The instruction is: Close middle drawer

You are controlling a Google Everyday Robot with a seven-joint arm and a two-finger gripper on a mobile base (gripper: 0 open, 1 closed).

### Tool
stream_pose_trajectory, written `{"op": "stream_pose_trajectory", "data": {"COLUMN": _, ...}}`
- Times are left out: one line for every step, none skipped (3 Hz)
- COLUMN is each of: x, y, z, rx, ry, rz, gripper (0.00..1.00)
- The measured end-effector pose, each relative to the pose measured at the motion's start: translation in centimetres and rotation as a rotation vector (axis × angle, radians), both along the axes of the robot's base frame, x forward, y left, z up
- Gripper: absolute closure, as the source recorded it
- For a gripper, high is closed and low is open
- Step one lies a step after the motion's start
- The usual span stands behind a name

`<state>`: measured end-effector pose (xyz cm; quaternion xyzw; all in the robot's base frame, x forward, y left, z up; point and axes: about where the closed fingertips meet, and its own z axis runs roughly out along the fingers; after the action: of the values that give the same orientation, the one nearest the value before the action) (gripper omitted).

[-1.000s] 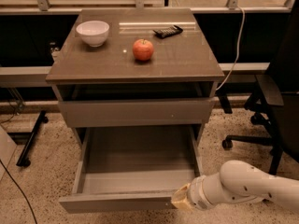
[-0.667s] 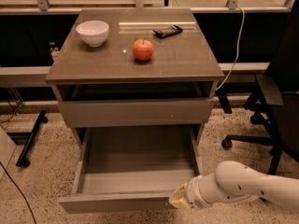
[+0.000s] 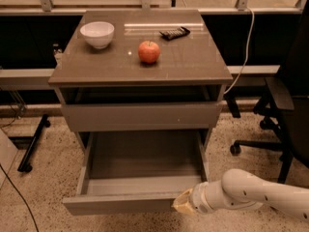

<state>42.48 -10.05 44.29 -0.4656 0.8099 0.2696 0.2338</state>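
Observation:
The middle drawer [image 3: 124, 204] is the wide grey-brown drawer pulled far out below the top front. Its deep box is empty inside and its flat front panel faces the floor side at the bottom of the view. My gripper [image 3: 182, 206], pale yellow at the tip of my white arm [image 3: 251, 195], is at the right end of that front panel and looks to be touching it. The topmost drawer front [image 3: 140, 116] above stands slightly out from the cabinet.
On the cabinet top [image 3: 193, 66] are a white bowl [image 3: 97, 34], a red apple [image 3: 149, 51] and a small dark object [image 3: 174, 32]. A black office chair [image 3: 285, 105] stands at the right. A white cable [image 3: 245, 52] hangs behind. Speckled floor lies all around.
My arm and gripper have shifted slightly left along the drawer's front. The drawer stands slightly less far out than before.

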Motion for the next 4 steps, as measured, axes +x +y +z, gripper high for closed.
{"op": "stream_pose_trajectory", "data": {"x": 0.0, "y": 0.0, "z": 0.0, "rx": 0.000, "ry": 0.000, "rz": 0.000, "gripper": 1.00}}
{"op": "stream_pose_trajectory", "data": {"x": 2.3, "y": 0.2, "z": -0.6, "rx": 0.052, "ry": -0.027, "rz": -0.016, "gripper": 1.00}}
{"op": "stream_pose_trajectory", "data": {"x": 2.6, "y": 0.2, "z": -0.7, "rx": 0.059, "ry": -0.031, "rz": -0.019, "gripper": 1.00}}
{"op": "stream_pose_trajectory", "data": {"x": 2.9, "y": 0.4, "z": -0.7, "rx": 0.069, "ry": -0.061, "rz": -0.024, "gripper": 1.00}}
